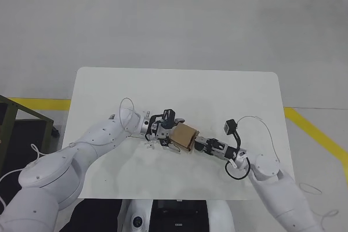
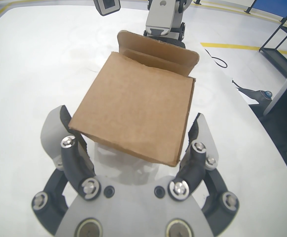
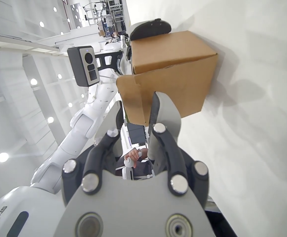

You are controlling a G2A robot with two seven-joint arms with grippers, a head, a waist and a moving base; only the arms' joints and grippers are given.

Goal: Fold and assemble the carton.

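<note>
Top view puts the carton (image 1: 184, 137) near the middle of the desk (image 1: 104, 87), between the left arm (image 1: 104, 136) and the right arm (image 1: 267, 168), one at each end. We read the left jaws as spread wide and holding the closed end of the carton across its width, a pad against each side. The right jaws are narrow, set astride the upright flap (image 2: 155, 50) at the open end, and we judge them not to be gripping it. Our worry is the fold. If the right arm pushes the flap over harder than the left hold can resist, the carton may slide or twist out of the wide jaws. A pull off the score line could crease or tear the flap. The inner tab (image 2: 148, 59) behind it might also jam and stop the flap seating.
</note>
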